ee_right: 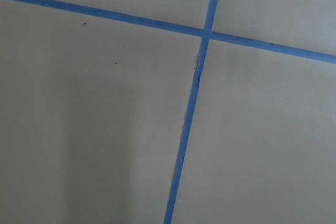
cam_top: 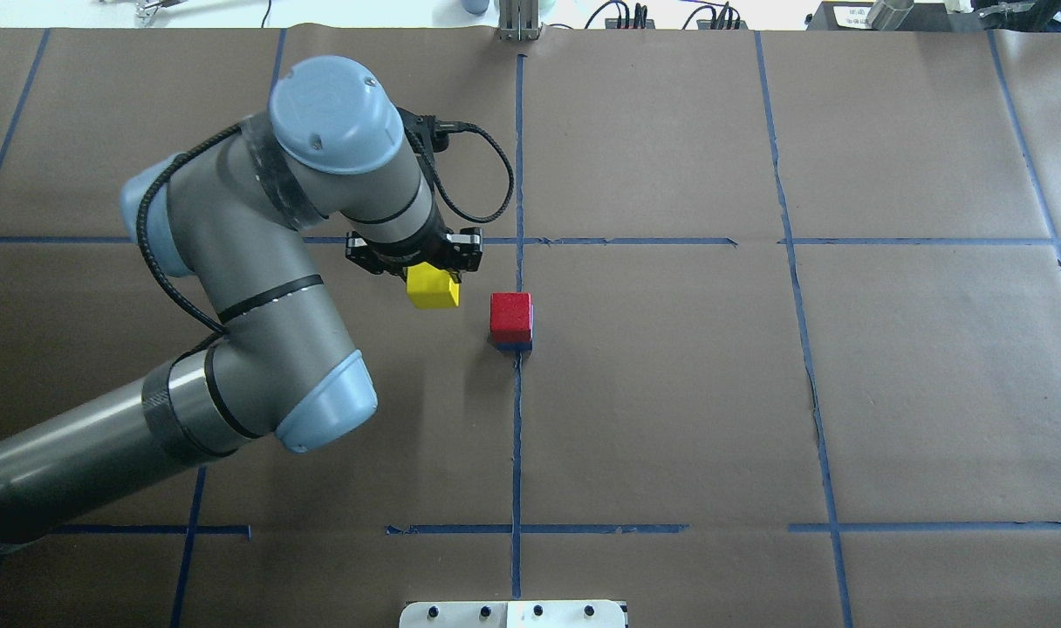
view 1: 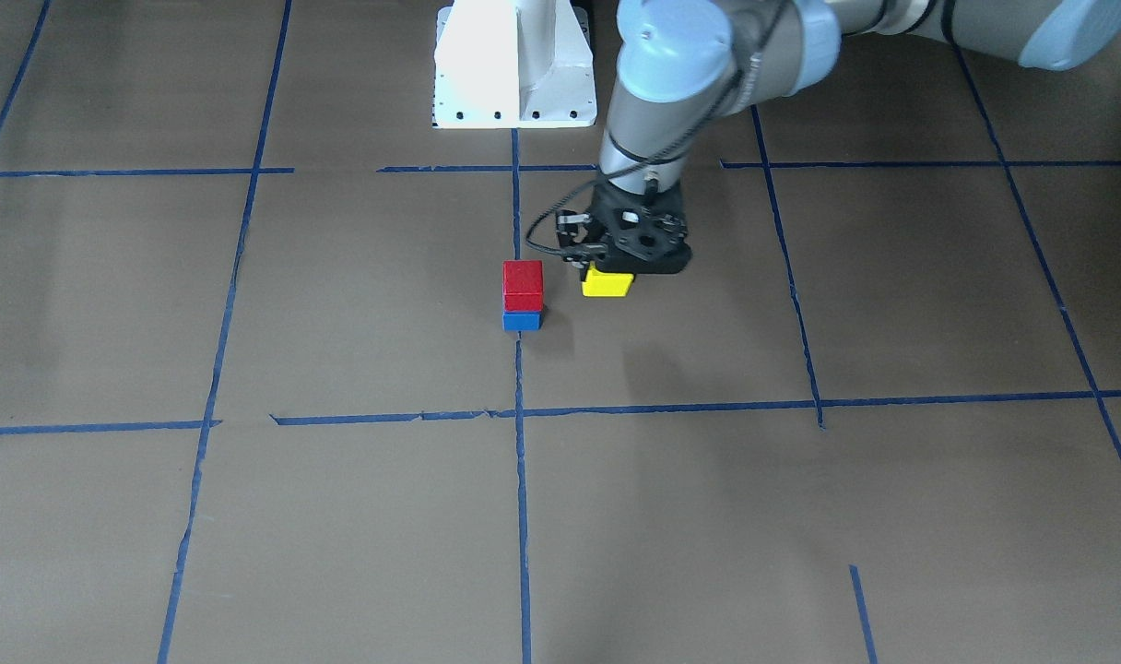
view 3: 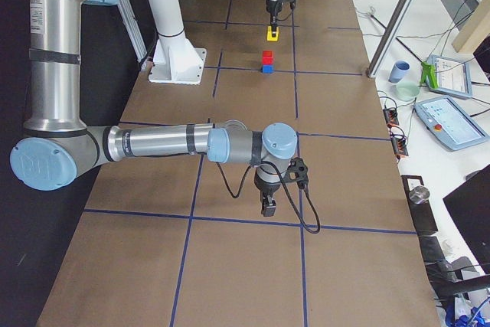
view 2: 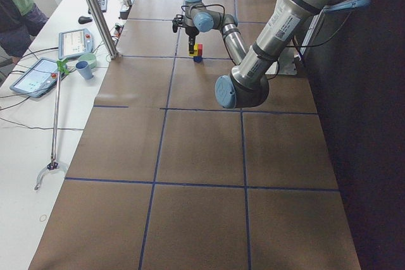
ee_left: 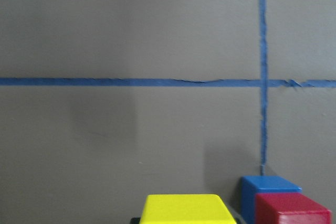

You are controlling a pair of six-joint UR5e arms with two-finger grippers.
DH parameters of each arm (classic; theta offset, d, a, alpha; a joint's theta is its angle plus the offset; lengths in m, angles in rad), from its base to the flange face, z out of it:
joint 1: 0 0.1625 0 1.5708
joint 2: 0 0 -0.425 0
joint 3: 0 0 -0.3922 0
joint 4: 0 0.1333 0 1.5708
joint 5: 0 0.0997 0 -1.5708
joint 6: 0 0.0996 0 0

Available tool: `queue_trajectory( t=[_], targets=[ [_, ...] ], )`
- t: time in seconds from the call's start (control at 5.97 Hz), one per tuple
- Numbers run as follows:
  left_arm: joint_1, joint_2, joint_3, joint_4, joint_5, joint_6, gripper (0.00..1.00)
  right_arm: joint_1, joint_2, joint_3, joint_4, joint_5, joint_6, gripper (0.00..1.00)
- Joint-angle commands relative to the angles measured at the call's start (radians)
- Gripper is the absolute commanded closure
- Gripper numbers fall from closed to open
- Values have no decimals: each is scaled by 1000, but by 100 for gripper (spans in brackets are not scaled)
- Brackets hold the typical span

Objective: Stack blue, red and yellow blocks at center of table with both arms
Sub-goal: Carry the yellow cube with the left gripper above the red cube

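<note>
Overhead exterior: left gripper (cam_top: pixel 425 272) holds yellow block (cam_top: pixel 434 290) beside red block (cam_top: pixel 510 316)

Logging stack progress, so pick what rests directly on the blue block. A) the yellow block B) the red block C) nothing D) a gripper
B: the red block sits squarely on top of the blue block, while the yellow block is apart from them, beside the stack.

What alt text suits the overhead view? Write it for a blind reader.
The left arm holds a yellow block in its jaws beside a red block stacked on a blue block, near the middle of a brown table marked with blue tape lines.
</note>
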Motion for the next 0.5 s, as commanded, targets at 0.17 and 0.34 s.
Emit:
queue_trajectory(
  t=[0.17,0.34],
  targets=[
    [77,-120,120,4,82,-99,100,-1,0,-5,0,-2,-1,0],
    [77,-123,120,4,82,-103,100,-1,1,-5,2,0,-1,0]
  ],
)
